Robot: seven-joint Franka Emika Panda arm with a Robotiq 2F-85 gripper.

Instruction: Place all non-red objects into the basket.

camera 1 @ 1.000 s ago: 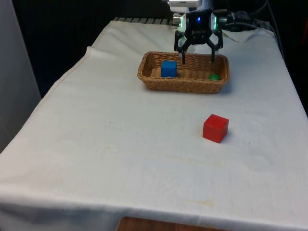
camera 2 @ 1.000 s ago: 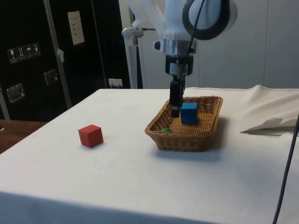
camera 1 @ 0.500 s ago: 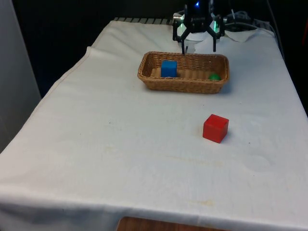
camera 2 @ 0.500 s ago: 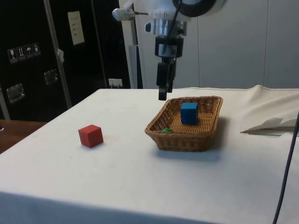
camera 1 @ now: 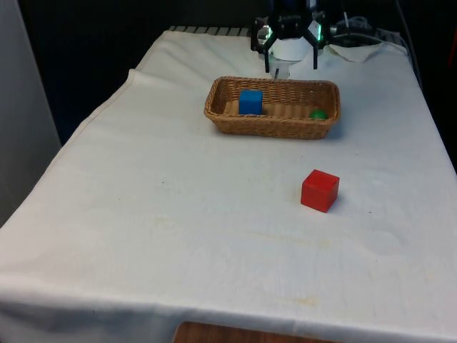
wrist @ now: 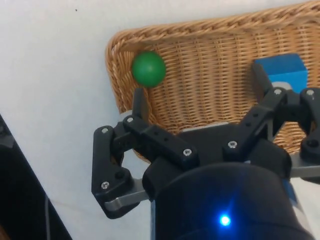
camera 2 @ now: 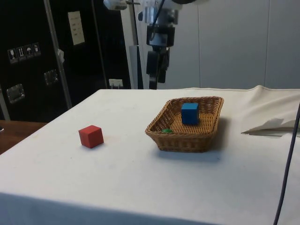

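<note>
A brown wicker basket [camera 1: 270, 129] [camera 2: 182, 142] [wrist: 210, 65] stands at the table's far end. Inside it a blue cube [camera 1: 250, 101] [camera 2: 190, 113] [wrist: 280, 72] sits toward the front view's left and a small green ball [camera 1: 318, 113] [camera 2: 166, 131] [wrist: 148, 69] toward the right. A red cube [camera 1: 319, 190] [camera 2: 91, 136] rests on the cloth, nearer than the basket. My gripper [camera 1: 290, 66] [camera 2: 153, 84] [wrist: 199, 86] hangs open and holding nothing, well above the basket's near rim.
Crumpled white cloth [camera 1: 357, 48] [camera 2: 272, 124] lies behind the basket at the far end. The table's edge drops off along the front view's left and right sides.
The open gripper has risen out of the basket and moved toward the near end. The cubes, ball and basket have not moved.
</note>
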